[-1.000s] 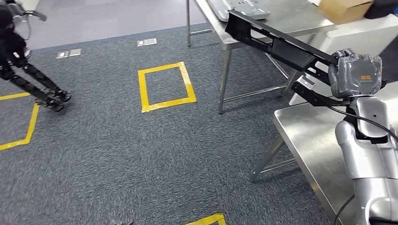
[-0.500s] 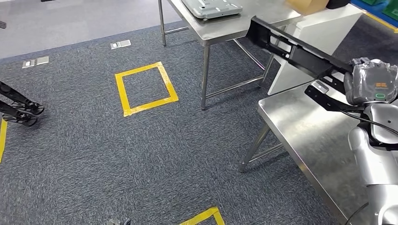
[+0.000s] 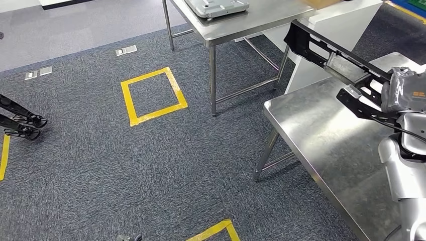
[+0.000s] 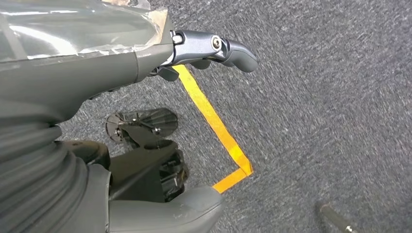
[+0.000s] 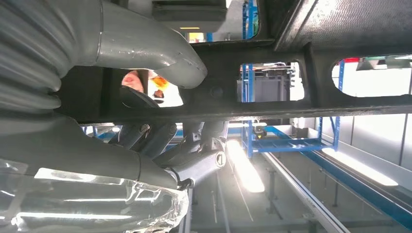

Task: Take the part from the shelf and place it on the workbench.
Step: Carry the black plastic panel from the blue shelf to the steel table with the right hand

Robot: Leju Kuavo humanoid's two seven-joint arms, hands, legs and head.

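Observation:
The part [image 3: 331, 54] is a long black frame with cut-outs. My right hand [image 3: 405, 90] grips it at one end, and it juts up and away over the near steel workbench [image 3: 321, 145], held above the top without touching it. In the right wrist view the part [image 5: 291, 97] crosses in front of my right hand [image 5: 145, 131], whose thumb and fingers wrap round its bar. In the left wrist view my left hand [image 4: 145, 63] hangs over the carpet with its fingers apart and nothing in it.
A second steel table [image 3: 261, 22] with a grey tray [image 3: 216, 7] stands behind the workbench, next to a white cabinet [image 3: 346, 27]. A yellow tape square [image 3: 153, 95] and floor outlets [image 3: 125, 50] mark the carpet. Black jointed legs [image 3: 17, 119] stand at far left.
The whole picture has shifted left, so the camera has turned right. The workbench now lies under the part. My right hand still holds the part.

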